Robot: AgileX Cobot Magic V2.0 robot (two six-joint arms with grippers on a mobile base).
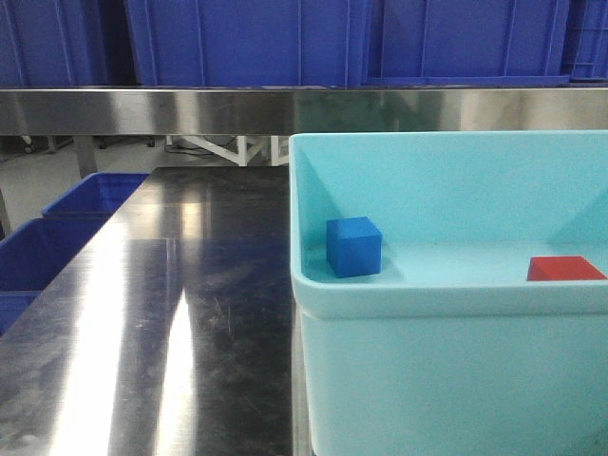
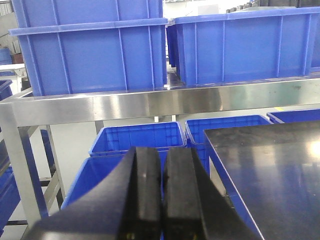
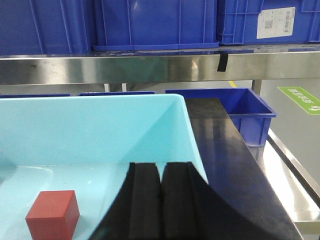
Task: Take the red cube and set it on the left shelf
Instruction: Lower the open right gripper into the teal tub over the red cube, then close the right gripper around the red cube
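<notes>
The red cube [image 1: 565, 269] sits on the floor of a pale blue tub [image 1: 446, 294], toward its right wall and well apart from the blue cube [image 1: 353, 246] by the left wall. The tub stands on the counter [image 1: 190, 313], toward its right edge. Behind, the shelf [image 1: 190, 109] carries blue crates [image 1: 247, 43]. The left claw [image 2: 161, 195] and right claw [image 3: 160, 200] are narrow, with pads together and empty.

Bright overhead light streaks white glare along the steel tabletop [image 1: 114, 332] and the left shelf [image 1: 190, 109]; shadows are faint.
</notes>
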